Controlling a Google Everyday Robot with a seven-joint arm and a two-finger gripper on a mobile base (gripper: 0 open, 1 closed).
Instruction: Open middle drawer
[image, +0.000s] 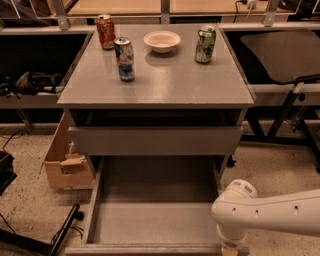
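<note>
camera view: shows the middle drawer (155, 220) pulled far out toward the camera, below the upper drawer front (155, 141), with its grey tray floor in sight. finds the gripper (232, 248) at the drawer's front right corner, low at the frame edge under the white arm (270, 215); cannot tell whether spread or pressed together. shows a red can (105, 31), a blue can (124, 58), a white bowl (162, 41) and a green can (205, 45) on the cabinet top (165, 85).

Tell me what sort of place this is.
Likely a robotics lab or office test area: cables trail over the speckled floor, a cardboard box sits beside the grey cabinet, and cans and a bowl are staged on top. The gripper is at the pulled-out middle drawer's front right corner.
</note>
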